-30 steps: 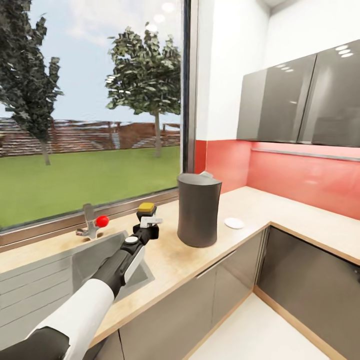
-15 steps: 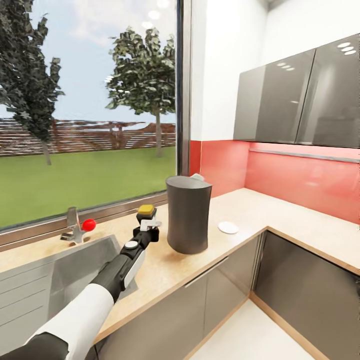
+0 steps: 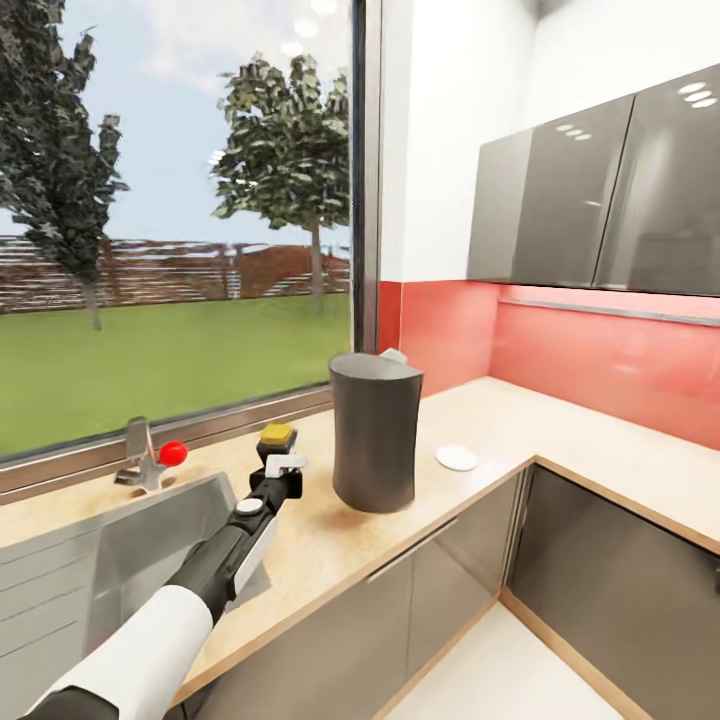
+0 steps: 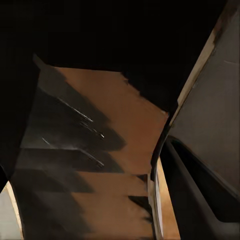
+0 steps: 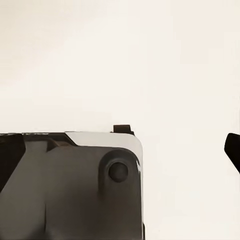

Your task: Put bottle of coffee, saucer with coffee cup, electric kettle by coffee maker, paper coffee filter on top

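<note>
My left gripper point(image 3: 282, 463) has its fingers point(image 3: 290, 462) clenched on the bottle of coffee point(image 3: 276, 437); the yellow cap stands above the fingers, the brown body mostly hidden between them. The bottle hangs upright over the table, between the sink and the coffee maker, not yet touching the surface as far as I can tell. My right gripper point(image 5: 232, 150): two dark fingertips, wide apart, against a pale floor, beside a grey body panel; it is released.

Largest first. Table point(image 3: 560, 430): light wood-look top in an L, running under the window and turning along the red backsplash, above glossy grey cabinet fronts. Its right-hand run is bare, with plenty of open room. Front edge is thin and straight, with an inner corner near the saucer.

Sink point(image 3: 130, 540): steel basin sunk into the table at the left, grooved drainer on its near side, tap with a red knob point(image 3: 172, 453) behind it. I see nothing inside the basin. My left forearm crosses over its right rim.

Coffee maker point(image 3: 374, 430): tall dark grey shell, standing upright on the table just right of the bottle, apart from it by a narrow gap. A white piece peeks above its far top edge.

Saucer point(image 3: 457, 457): small white plate, flat on the table, right of the coffee maker and near the front edge; nothing on it.
</note>
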Tool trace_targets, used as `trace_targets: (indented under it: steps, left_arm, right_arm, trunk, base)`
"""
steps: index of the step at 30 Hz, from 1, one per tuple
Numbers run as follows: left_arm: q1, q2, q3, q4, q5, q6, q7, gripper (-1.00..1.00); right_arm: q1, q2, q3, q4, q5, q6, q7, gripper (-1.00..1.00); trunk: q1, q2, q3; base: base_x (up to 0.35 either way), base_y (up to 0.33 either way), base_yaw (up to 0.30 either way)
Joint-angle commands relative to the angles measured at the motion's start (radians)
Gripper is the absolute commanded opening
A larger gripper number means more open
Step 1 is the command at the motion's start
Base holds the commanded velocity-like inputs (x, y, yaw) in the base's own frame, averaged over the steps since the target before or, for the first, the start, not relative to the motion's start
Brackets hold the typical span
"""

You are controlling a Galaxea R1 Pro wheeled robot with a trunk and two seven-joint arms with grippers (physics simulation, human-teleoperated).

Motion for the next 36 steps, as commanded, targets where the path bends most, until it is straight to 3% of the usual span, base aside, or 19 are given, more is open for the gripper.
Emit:
trace_targets:
  steps: [1,18,26,36]
  left_arm:
    - [0.005,0.0,-0.006,-0.002,0.008,0.003,0.01,-1.0]
    - [0.022,0.0,-0.007,0.001,0.011,-0.021,0.014,-1.0]
    - [0.05,-0.001,-0.006,0.067,0.019,-0.022,0.012,-1.0]
    - [0.05,-0.007,-0.009,0.077,0.021,-0.024,0.012,-1.0]
  right_arm:
    - [0.0,0.0,-0.009,0.002,0.008,-0.003,-0.002,1.0]
    - [-0.001,-0.001,-0.009,0.006,0.01,-0.003,-0.003,1.0]
    - [0.0,-0.001,-0.009,0.02,0.011,-0.003,-0.003,1.0]
    - [-0.001,-0.001,-0.009,0.021,0.011,-0.003,-0.003,1.0]
  trunk:
    - [0.001,-0.001,0.0]
    - [0.001,-0.001,0.0]
    - [0.001,-0.001,0.0]
    - [0.001,-0.001,0.0]
  base:
    - [0.311,0.0,0.0]
    - [0.247,0.0,0.0]
    - [0.02,0.0,0.0]
    - [0.076,0.0,0.0]
